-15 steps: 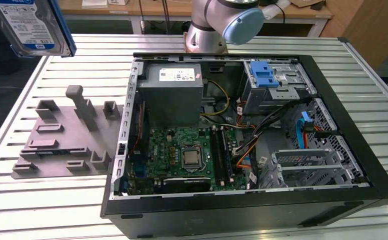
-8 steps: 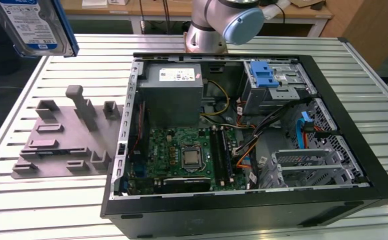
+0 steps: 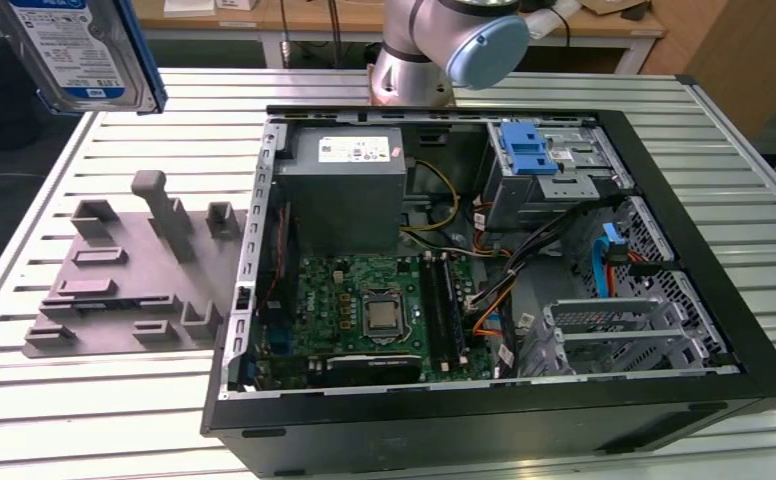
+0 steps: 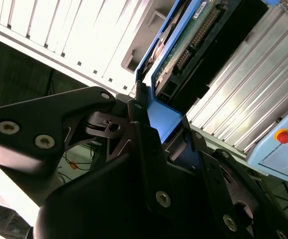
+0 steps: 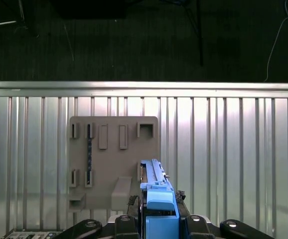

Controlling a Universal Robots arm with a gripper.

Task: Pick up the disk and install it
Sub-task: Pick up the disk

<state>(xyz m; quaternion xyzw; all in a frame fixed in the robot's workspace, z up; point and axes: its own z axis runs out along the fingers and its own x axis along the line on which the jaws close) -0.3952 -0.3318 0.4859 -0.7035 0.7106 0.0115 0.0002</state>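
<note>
The disk (image 3: 75, 50), a silver drive with a blue-and-white label and a blue carrier frame, hangs in the air high at the exterior view's left, above the grey fixture plate (image 3: 121, 270). In the second wrist view my gripper (image 4: 165, 125) is shut on the blue carrier end of the disk (image 4: 184, 45), one black finger (image 4: 140, 130) on each side. The first wrist view looks down along the disk (image 5: 155, 191), edge-on above the fixture plate (image 5: 111, 159), with the gripper (image 5: 159, 221) clamped around it.
An open computer case (image 3: 708, 330) lies on the slatted metal table (image 3: 108, 420), to the exterior view's right of the fixture plate. Inside are a grey power supply (image 3: 348, 180), a motherboard (image 3: 375, 315) and a silver drive cage with a blue latch (image 3: 532, 155). The arm's base (image 3: 422, 50) stands behind the case.
</note>
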